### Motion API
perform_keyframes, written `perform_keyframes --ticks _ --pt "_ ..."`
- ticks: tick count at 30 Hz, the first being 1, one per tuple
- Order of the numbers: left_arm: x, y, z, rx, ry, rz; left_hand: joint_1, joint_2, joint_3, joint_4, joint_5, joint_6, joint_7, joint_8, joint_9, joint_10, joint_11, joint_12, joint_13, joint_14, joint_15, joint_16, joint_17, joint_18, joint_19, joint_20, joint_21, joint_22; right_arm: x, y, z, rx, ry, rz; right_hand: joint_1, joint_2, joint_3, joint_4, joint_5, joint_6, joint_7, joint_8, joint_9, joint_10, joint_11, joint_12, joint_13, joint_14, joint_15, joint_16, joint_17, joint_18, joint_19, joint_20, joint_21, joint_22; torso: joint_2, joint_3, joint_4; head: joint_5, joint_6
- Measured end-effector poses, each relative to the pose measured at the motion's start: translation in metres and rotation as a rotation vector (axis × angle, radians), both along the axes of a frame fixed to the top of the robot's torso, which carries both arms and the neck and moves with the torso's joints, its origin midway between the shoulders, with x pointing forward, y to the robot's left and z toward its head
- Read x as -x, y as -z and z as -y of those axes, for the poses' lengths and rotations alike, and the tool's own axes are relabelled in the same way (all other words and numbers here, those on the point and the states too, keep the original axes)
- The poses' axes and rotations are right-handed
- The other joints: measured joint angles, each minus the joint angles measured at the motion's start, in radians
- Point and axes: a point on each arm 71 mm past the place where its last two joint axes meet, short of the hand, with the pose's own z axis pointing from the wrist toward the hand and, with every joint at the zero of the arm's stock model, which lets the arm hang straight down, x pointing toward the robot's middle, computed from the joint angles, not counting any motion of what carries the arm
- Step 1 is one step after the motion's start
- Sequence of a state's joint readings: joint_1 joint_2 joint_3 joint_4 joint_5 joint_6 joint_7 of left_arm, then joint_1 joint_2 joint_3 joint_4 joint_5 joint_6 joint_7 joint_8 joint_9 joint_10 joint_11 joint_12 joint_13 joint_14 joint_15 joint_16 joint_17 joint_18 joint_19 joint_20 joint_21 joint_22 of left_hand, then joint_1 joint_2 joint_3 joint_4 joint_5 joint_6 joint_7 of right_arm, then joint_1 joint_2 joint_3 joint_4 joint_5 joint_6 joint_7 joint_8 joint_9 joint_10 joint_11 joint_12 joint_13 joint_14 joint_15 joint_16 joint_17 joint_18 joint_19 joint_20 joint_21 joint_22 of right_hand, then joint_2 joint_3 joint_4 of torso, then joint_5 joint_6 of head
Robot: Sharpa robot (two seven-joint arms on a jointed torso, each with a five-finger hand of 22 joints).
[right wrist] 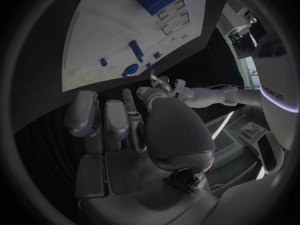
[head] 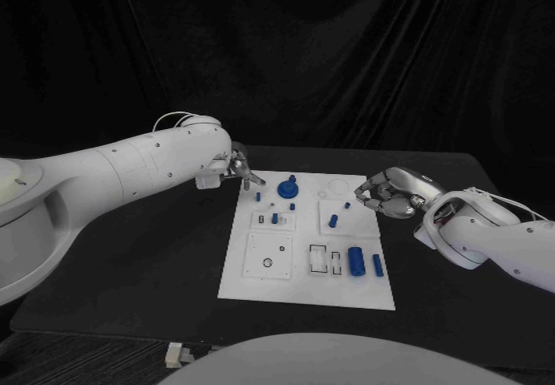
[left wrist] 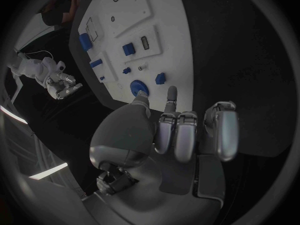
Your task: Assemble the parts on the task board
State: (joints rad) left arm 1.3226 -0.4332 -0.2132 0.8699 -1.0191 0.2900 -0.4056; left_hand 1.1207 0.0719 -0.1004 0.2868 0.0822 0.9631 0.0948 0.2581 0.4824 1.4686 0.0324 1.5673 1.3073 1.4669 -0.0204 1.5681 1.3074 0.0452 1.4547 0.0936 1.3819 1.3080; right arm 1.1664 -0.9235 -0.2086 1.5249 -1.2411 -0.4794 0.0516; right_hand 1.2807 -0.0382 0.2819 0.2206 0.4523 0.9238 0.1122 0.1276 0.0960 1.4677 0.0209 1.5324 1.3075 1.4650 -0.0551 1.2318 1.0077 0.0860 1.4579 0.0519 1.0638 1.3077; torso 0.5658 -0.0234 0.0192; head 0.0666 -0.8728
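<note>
Your left hand (head: 241,172) and right hand (head: 386,195) both held nothing, fingers curled, beside the task board (head: 310,277). A careless reach could have knocked the round blue part (head: 287,188) over.

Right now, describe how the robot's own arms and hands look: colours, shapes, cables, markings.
Both arms are smooth, rounded white shells dotted with small dark screw holes. Thin pale cables loop near the wrist of the left arm and alongside the right arm. The left hand and right hand are silver metal, many-fingered, with bulbous grey palms and segmented fingers. Dark lettering marks the robot's white body.
</note>
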Motion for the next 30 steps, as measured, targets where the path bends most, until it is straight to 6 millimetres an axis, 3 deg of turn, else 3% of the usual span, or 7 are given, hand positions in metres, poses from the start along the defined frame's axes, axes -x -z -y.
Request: perform_keyframes --ticks 2,12,21,28,30 --pt "0.001 0.003 0.001 -0.001 0.000 -0.005 0.000 0.000 0.000 0.000 0.000 0.000 0.000 0.013 0.018 -0.004 -0.004 0.000 0.000 0.000 0.000 0.000 0.000 0.000 0.000 0.000 0.000 0.000 0.000 0.000 0.000 0.000 0.000 0.000 0.000 0.000 0.000 0.000 0.004 0.000 0.000 0.000 0.000 0.000 0.000 0.000 0.000 0.000 0.000 0.000 0.000 0.000 0.000 0.000 0.000 0.000 0.000 0.0000 0.0000 0.000 0.000" --pt "0.005 0.012 0.005 -0.002 0.006 -0.020 -0.020 0.020 -0.030 0.003 -0.010 -0.042 -0.016 0.127 0.223 -0.004 -0.018 0.000 0.000 0.000 -0.014 0.000 0.000 0.000 -0.005 -0.013 0.000 0.000 0.001 0.000 0.001 0.000 0.002 -0.001 0.000 0.000 0.000 0.000 0.004 0.000 0.000 0.000 0.000 0.000 0.000 0.000 0.000 0.000 0.000 0.000 0.000 0.000 0.000 0.000 0.000 0.000 0.000 0.0000 -0.0001 0.000 0.000" --pt "0.007 0.018 0.009 -0.019 0.025 -0.016 -0.014 0.025 -0.033 0.000 0.046 -0.089 -0.012 0.145 0.296 -0.004 -0.018 0.000 0.000 0.000 -0.014 0.000 0.000 0.000 -0.013 -0.020 -0.019 0.000 0.001 0.000 0.002 0.000 0.002 -0.001 0.000 0.000 0.003 -0.003 0.009 0.000 0.000 0.000 -0.001 0.000 0.000 0.000 0.000 0.000 0.000 0.000 0.000 0.000 0.000 0.000 0.000 0.000 0.000 0.0000 -0.0001 -0.001 0.000" --pt "0.006 0.018 0.010 -0.026 0.037 -0.007 0.003 0.023 -0.033 0.000 0.128 -0.099 -0.016 0.150 0.340 -0.004 -0.018 0.000 0.000 0.000 -0.014 0.000 0.000 0.000 -0.016 -0.017 -0.019 0.000 0.001 0.000 0.002 0.000 0.002 -0.001 0.000 0.000 0.003 -0.003 0.009 0.000 0.000 0.000 -0.001 0.000 0.000 0.000 0.000 0.000 0.000 0.000 -0.001 0.000 0.000 0.000 0.000 0.000 0.000 0.0000 -0.0001 0.001 0.000" --pt "0.006 0.019 0.012 -0.027 0.041 -0.007 0.022 0.023 -0.029 -0.004 0.171 -0.099 -0.016 0.156 0.354 -0.004 -0.018 0.000 0.000 0.000 -0.014 0.000 0.000 0.000 -0.016 -0.017 -0.023 0.000 0.001 0.000 0.002 0.000 0.002 -0.001 0.000 0.000 0.003 -0.003 0.009 0.000 0.000 0.000 -0.001 0.000 0.000 0.000 0.000 0.000 0.000 0.000 -0.001 0.000 0.000 0.000 0.000 0.000 0.000 0.0000 -0.0001 0.001 0.000"
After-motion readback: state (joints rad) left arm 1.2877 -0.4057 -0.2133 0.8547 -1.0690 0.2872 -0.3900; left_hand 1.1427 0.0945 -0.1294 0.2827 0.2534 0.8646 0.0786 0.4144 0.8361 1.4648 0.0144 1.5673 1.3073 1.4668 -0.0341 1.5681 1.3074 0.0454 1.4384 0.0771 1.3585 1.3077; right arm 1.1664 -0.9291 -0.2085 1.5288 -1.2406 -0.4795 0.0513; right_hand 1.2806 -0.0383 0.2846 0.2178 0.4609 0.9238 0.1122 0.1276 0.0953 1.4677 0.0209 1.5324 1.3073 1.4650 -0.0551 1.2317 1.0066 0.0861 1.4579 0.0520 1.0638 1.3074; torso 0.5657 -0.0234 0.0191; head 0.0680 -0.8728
